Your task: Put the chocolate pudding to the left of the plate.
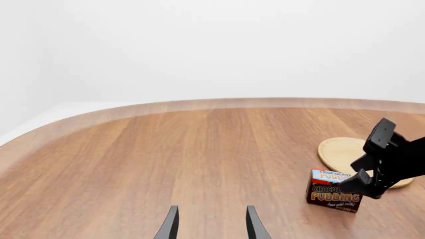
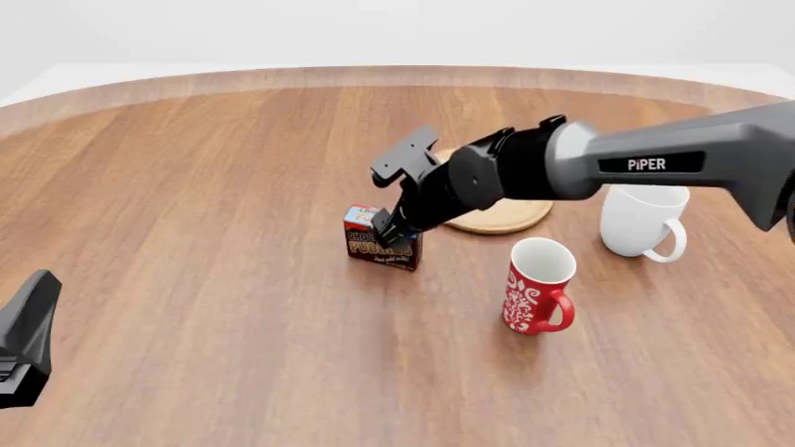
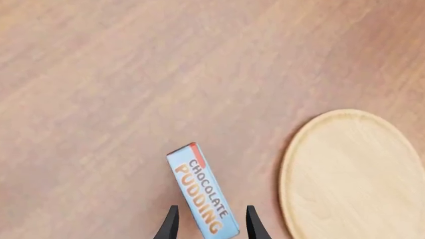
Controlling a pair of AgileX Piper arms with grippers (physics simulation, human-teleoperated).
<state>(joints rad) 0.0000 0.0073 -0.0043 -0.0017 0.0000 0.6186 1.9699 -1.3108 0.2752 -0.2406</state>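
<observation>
The chocolate pudding (image 2: 380, 246) stands upright on the table just left of the plate (image 2: 512, 218), a light-wood disc partly hidden by my right arm. My right gripper (image 2: 390, 227) hangs over the carton's top with a finger on each side. In the right wrist view its fingers (image 3: 171, 224) stand apart from the blue top of the pudding (image 3: 202, 191), so the gripper (image 3: 211, 226) is open, and the plate (image 3: 352, 174) lies beside the carton. The left wrist view shows the pudding (image 1: 333, 191), the plate (image 1: 342, 152) and the right gripper (image 1: 364, 183). My left gripper (image 1: 211, 226) is open and empty, low at the near left (image 2: 37, 298).
A red patterned mug (image 2: 538, 284) stands in front of the plate, to the right of the pudding. A white mug (image 2: 643, 219) stands to the right of the plate. The wooden table (image 2: 186, 186) has a curved far edge.
</observation>
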